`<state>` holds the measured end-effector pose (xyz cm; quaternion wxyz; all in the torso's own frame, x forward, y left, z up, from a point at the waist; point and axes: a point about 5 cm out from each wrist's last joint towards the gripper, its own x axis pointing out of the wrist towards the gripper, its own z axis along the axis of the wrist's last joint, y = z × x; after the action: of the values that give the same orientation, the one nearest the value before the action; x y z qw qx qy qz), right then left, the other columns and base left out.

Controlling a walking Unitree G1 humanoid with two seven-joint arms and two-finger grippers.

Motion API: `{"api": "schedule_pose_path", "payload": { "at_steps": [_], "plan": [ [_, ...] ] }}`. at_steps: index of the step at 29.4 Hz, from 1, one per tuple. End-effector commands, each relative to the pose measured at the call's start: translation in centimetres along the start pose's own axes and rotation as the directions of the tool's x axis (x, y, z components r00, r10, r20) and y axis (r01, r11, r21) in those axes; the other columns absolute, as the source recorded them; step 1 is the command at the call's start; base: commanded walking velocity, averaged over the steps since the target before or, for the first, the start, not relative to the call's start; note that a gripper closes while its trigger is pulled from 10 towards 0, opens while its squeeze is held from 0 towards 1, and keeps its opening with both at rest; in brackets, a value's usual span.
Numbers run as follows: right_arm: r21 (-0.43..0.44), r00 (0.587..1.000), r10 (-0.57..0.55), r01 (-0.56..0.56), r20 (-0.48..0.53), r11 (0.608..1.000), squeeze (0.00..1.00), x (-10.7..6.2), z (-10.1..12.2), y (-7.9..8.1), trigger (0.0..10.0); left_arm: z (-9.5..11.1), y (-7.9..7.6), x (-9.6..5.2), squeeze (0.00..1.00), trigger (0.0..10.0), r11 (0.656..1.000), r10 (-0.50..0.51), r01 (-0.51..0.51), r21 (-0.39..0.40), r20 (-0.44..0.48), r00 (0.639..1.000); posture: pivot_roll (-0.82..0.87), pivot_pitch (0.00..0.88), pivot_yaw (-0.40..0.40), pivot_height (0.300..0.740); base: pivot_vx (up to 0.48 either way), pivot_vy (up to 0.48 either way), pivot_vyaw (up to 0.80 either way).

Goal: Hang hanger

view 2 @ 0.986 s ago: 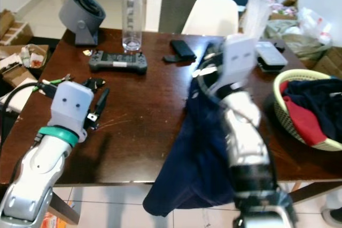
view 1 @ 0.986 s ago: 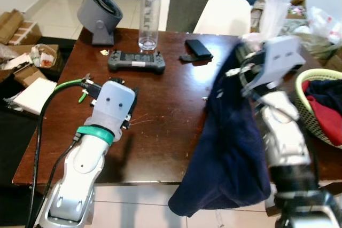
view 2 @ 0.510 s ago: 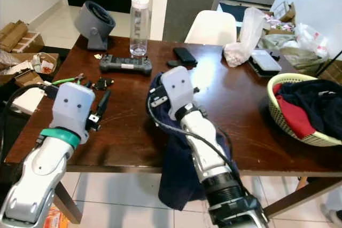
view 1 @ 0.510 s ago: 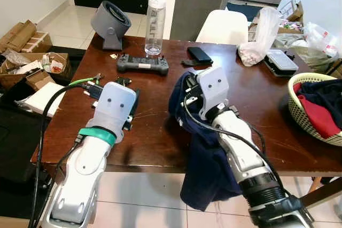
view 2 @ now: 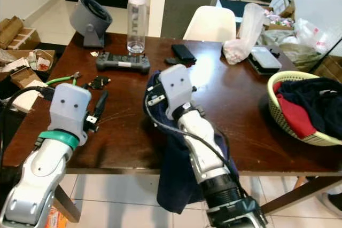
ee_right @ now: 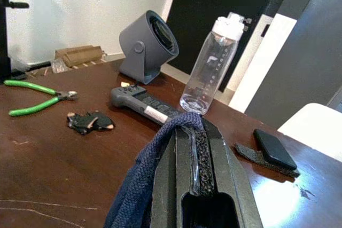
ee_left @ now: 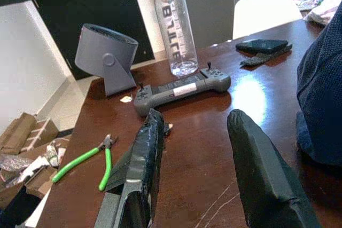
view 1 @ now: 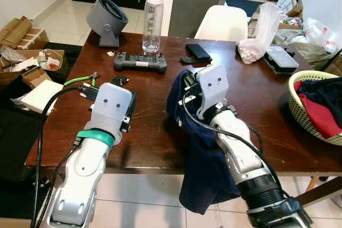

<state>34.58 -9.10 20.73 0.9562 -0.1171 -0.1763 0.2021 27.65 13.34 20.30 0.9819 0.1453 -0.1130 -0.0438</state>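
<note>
The right gripper [ee_right: 197, 158] is over the middle of the dark wooden table [view 1: 160, 132], its two black fingers [ee_right: 214, 169] pressed together on a fold of a navy-blue garment [view 1: 206, 169]. The garment hangs from the gripper, crosses the table's near edge and drapes toward the tiled floor; whether a hanger is inside it cannot be told. The left gripper [ee_left: 192, 153] hovers above the table's left portion, its fingers [ee_left: 141, 158] spread apart with nothing between them. Green-handled pliers [ee_left: 85, 161] lie near the left edge. Farther back are a grey game controller [view 1: 140, 61], a clear water bottle [view 1: 151, 12] and a grey fan [view 1: 107, 21]. A black phone [view 1: 198, 52] lies beyond the right gripper. At the table's right edge, a yellow-green laundry basket [view 1: 299, 105] holds red and dark clothes. A white chair [view 1: 224, 22] stands at the far side.
</note>
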Motion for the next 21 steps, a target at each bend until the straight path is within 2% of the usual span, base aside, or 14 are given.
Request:
{"api": "schedule_pose_path", "payload": {
  "at_steps": [1,5,6,7,8,10,11,14,15,16,17,18,20,21],
  "plan": [
    [0.008,0.998,-0.010,0.010,-0.058,1.000,0.00,-0.3,-1.5,0.1,10.0,-0.3,-0.5,-0.4,0.00,10.0,0.999,-0.043,0.043,-0.008,-0.020,0.999,0.08,0.056,-0.012,0.740,0.000,0.000,0.00],
    [-0.059,0.992,-0.063,0.057,-0.105,0.997,0.00,0.4,-2.2,-0.3,10.0,-0.7,-1.0,-0.7,0.00,10.0,0.998,-0.069,0.070,0.001,-0.042,0.997,0.08,0.060,-0.014,0.740,0.000,0.000,0.00],
    [-0.192,0.978,-0.125,0.091,-0.170,0.977,0.00,1.1,-3.1,-0.9,10.0,-1.2,-1.5,-1.0,0.00,10.0,0.995,-0.101,0.102,0.007,-0.067,0.993,0.08,0.057,-0.020,0.740,0.000,0.000,0.00],
    [-0.192,0.978,-0.125,0.091,-0.170,0.977,0.00,1.1,-3.1,-0.9,10.0,-1.2,-1.5,-1.0,0.00,10.0,0.995,-0.101,0.102,0.007,-0.067,0.993,0.08,0.057,-0.020,0.740,0.000,0.000,0.00],
    [-0.333,0.952,-0.201,0.116,-0.232,0.936,0.00,1.4,-4.1,-2.2,10.0,-1.6,-1.9,-1.3,0.00,10.0,0.991,-0.133,0.134,0.003,-0.092,0.987,0.10,0.057,-0.034,0.740,0.000,0.000,0.00],
    [-0.333,0.952,-0.201,0.116,-0.232,0.936,0.00,1.4,-4.1,-2.2,10.0,-1.6,-1.9,-1.3,0.00,10.0,0.991,-0.133,0.134,0.003,-0.092,0.987,0.10,0.057,-0.034,0.740,0.000,0.000,0.00],
    [-0.436,0.925,-0.210,0.054,-0.318,0.898,0.00,1.2,-5.3,-3.4,10.0,-1.7,-1.9,-1.6,0.00,10.0,0.990,-0.144,0.143,-0.016,-0.105,0.984,0.11,0.061,-0.044,0.740,0.000,0.000,0.00],
    [-0.435,0.894,-0.179,-0.019,-0.410,0.900,0.00,0.6,-6.2,-4.6,10.0,-1.8,-1.7,-1.9,0.00,10.0,0.989,-0.144,0.142,-0.028,-0.114,0.983,0.11,0.064,-0.046,0.740,0.000,0.000,0.00],
    [-0.392,0.869,-0.161,-0.041,-0.468,0.919,0.11,0.1,-6.6,-5.6,10.0,-1.8,-1.5,-2.0,0.00,10.0,0.990,-0.140,0.137,-0.035,-0.119,0.983,0.10,0.066,-0.048,0.740,0.000,0.000,0.00],
    [-0.311,0.850,-0.106,-0.071,-0.516,0.948,1.00,-0.5,-6.9,-6.3,10.0,-1.8,-1.4,-2.1,0.00,10.0,0.991,-0.135,0.132,-0.038,-0.120,0.983,0.10,0.069,-0.046,0.740,0.000,0.000,0.00],
    [-0.241,0.841,-0.071,-0.071,-0.536,0.968,1.00,-1.1,-7.1,-7.1,10.0,-1.8,-1.4,-2.0,0.00,10.0,0.991,-0.135,0.131,-0.041,-0.120,0.984,0.09,0.072,-0.043,0.740,0.000,0.000,0.00],
    [-0.241,0.841,-0.071,-0.071,-0.536,0.968,1.00,-1.1,-7.1,-7.1,10.0,-1.8,-1.4,-2.0,0.00,10.0,0.991,-0.135,0.131,-0.041,-0.120,0.984,0.09,0.072,-0.043,0.740,0.000,0.000,0.00],
    [-0.068,0.832,0.065,-0.122,-0.551,0.990,1.00,-2.5,-7.4,-7.7,10.0,-1.7,-1.6,-1.8,0.00,10.0,0.990,-0.141,0.136,-0.048,-0.116,0.983,0.08,0.075,-0.040,0.740,0.000,0.000,0.00],
    [-0.068,0.832,0.065,-0.122,-0.551,0.990,1.00,-2.5,-7.4,-7.7,10.0,-1.7,-1.6,-1.8,0.00,10.0,0.990,-0.141,0.136,-0.048,-0.116,0.983,0.08,0.075,-0.040,0.740,0.000,0.000,0.00]
  ]
}}
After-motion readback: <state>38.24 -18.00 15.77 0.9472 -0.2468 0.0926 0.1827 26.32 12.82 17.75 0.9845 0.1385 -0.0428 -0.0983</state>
